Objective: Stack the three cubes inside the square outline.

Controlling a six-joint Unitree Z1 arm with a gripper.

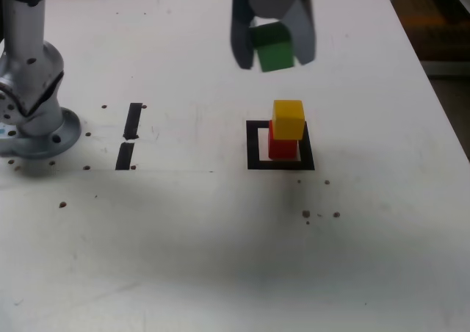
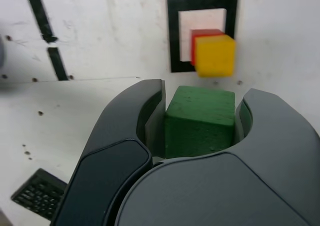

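In the exterior view I have the hand (image 1: 274,49) up over the tabletop (image 1: 169,222), pinching the green cube (image 1: 274,47) between its fingers. The cube sits a little tilted in the grip, its lower part showing below the arm. Nearer the tabletop, the red cube (image 1: 283,148) rests within the square outline (image 1: 254,147), toward that frame's right-hand side, and the yellow cube (image 1: 288,120) sits on top of it. I read the red one as the base and the yellow one as the middle layer, which leaves the green for the top. I hold it high, I think, so that it can come across without knocking the pair. Two black strips (image 1: 133,121) lie off to the exterior view's left; they look like no part of this job.

From the wrist view I see the green cube gripped by opposite side faces, which leaves its underside free to land on the yellow. The two stacked cubes are apart from it, so I judge that I must bring the hand over them before lowering. The yellow hides much of the red, and I cannot tell how squarely they line up. I would centre the green with care, since an off-centre release could tip the stack. A keypad (image 2: 40,193) lies well away from the outline.
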